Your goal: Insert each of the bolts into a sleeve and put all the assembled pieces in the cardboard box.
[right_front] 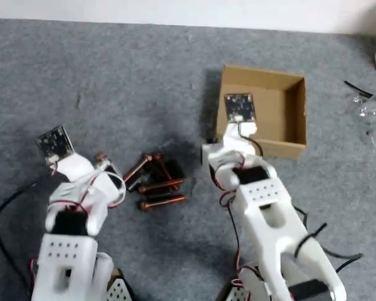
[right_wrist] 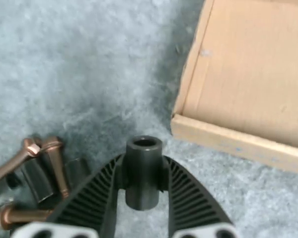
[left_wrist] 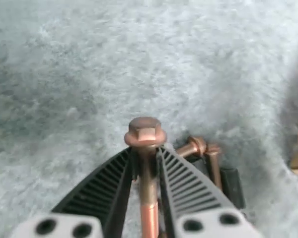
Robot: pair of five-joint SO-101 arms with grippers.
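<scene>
While the left gripper [left_wrist: 146, 151] clamps 1 bolt [left_wrist: 145, 133] and the right gripper [right_wrist: 143, 162] grips 1 sleeve [right_wrist: 143, 178], insertion probably needs both lined up.

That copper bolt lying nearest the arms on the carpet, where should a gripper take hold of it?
Probably mid-shank, from straight above, jaws across it: the bolt lies flat at the near edge of the pile, with its shank bare along its length.
</scene>
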